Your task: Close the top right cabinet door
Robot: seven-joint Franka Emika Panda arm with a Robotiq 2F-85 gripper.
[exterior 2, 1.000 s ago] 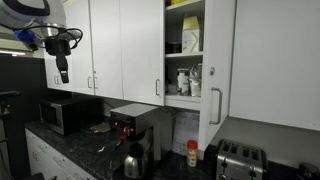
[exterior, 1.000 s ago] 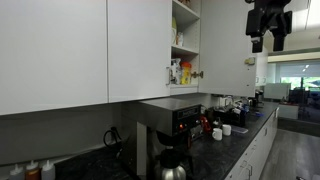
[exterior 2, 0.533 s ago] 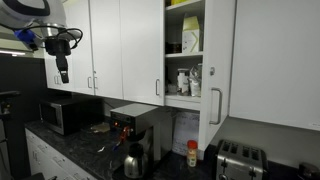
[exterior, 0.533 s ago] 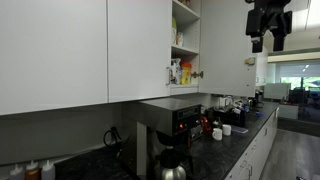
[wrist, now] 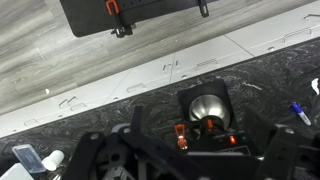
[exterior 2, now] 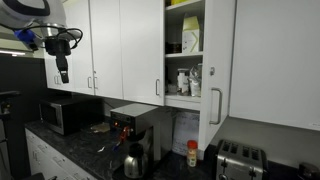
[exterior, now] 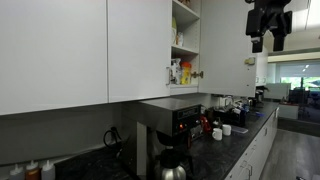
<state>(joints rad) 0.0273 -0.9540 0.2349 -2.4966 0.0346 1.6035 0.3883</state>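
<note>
Cabinet door (exterior 2: 222, 50) open (hand (exterior 2: 62, 76) well apart)

White cabinet door (exterior 2: 220, 50) with silver handle (exterior 2: 213, 105), black speckled countertop (wrist: 270, 70), black pincer (exterior: 268, 44).

Top right cabinet door (exterior 2: 219, 55): white flat panel, smooth, low sheen, laminate or paint, cannot tell which. Its bar handle (exterior 2: 213, 105): silvery metal, satin finish. Surface (exterior 2: 95, 150): dark speckled stone look, polished, catches light. Coffee maker (exterior 2: 135, 125): black plastic body with metal-look panels. Carafe (exterior 2: 133, 160) under it: silvery steel with a black top. Toaster (exterior 2: 240, 160): shiny metal shell. Microwave (exterior 2: 68, 113): dark glossy door, silvery frame. End effector (exterior 2: 62, 72): matt black, plastic or coated metal, cannot tell which. Floor (wrist: 60, 55) in the wrist view: grey wood-grain planks, matt.
</note>
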